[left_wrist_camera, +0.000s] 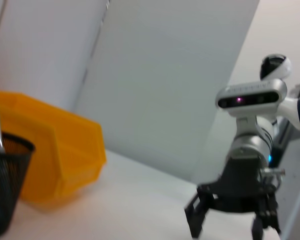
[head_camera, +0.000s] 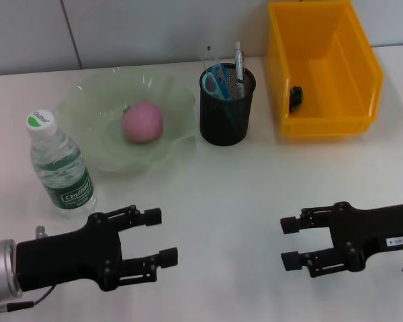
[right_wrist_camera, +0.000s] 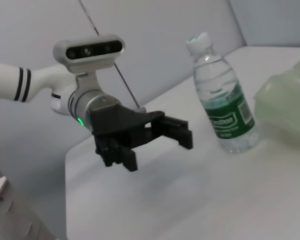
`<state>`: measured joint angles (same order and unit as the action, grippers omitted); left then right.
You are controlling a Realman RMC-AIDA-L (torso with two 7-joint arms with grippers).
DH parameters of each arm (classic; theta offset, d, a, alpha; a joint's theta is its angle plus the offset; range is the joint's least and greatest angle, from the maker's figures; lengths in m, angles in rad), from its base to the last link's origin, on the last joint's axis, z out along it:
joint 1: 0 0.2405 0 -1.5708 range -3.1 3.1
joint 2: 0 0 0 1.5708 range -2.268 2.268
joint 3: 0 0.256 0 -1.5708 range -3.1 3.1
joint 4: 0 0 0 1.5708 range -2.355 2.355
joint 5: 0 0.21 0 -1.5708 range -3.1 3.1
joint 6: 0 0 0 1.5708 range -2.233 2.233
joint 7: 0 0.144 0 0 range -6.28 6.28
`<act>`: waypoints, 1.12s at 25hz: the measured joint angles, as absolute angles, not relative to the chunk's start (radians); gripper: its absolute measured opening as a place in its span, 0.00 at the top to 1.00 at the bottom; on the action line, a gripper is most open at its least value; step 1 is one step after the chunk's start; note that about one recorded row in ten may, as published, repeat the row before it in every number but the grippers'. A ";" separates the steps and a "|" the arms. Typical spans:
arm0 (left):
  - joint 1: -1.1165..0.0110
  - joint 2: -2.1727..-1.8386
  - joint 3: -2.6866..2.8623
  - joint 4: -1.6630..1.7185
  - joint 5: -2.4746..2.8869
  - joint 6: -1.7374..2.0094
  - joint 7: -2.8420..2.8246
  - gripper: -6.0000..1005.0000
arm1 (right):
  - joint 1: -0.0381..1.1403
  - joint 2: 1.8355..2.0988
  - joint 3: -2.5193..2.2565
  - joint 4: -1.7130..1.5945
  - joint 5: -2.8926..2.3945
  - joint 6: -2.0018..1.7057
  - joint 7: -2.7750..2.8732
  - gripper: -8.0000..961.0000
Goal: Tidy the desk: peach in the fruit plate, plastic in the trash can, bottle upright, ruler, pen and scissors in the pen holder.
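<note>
A pink peach lies in the pale green fruit plate. The water bottle stands upright at the left, also seen in the right wrist view. Blue-handled scissors, a silver pen and a thin clear ruler stick out of the black mesh pen holder. A small dark piece of plastic sits inside the yellow trash can. My left gripper hovers open near the front left, below the bottle. My right gripper is open at the front right. Both hold nothing.
The white desk meets a grey wall at the back. The left wrist view shows the yellow trash can, the pen holder and the right gripper. The right wrist view shows the left gripper and the plate's rim.
</note>
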<state>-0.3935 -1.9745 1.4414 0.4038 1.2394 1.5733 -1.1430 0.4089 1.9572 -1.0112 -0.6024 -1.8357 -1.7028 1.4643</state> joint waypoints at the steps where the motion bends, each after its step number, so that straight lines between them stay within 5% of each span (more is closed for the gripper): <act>1: -0.401 -1.973 1.430 0.404 1.282 1.575 -1.164 0.19 | 0.400 1.958 -0.996 -0.595 -1.836 -1.703 1.446 0.20; 28: -0.444 -1.952 1.391 0.414 1.375 1.605 -1.176 0.19 | 0.393 1.983 -0.931 -0.545 -1.840 -1.712 1.348 0.20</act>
